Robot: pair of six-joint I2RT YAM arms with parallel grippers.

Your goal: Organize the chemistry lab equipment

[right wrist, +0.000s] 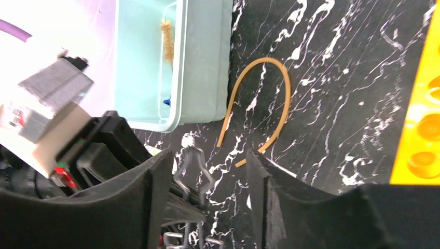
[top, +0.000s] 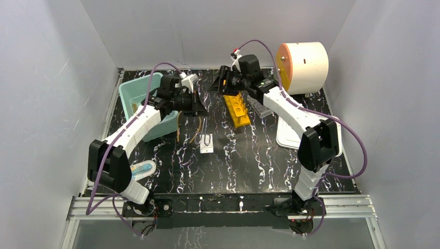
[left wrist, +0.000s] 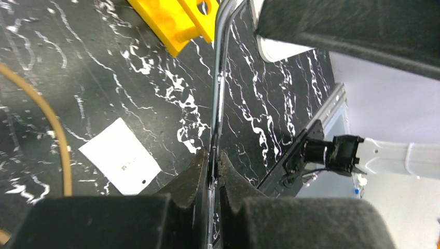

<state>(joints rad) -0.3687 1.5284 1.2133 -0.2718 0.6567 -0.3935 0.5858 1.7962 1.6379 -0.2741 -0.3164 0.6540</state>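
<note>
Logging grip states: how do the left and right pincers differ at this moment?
The left pincer is shut on a thin metal tool; the right pincer is open, spread wide. The left hangs beside the teal bin, the right by the yellow rack. Both are black and padded.

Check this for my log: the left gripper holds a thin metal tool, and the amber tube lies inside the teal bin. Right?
Not quite: the right wrist view shows the amber tube on the table beside the teal bin, not inside it. The left gripper does hold the thin metal tool.
</note>
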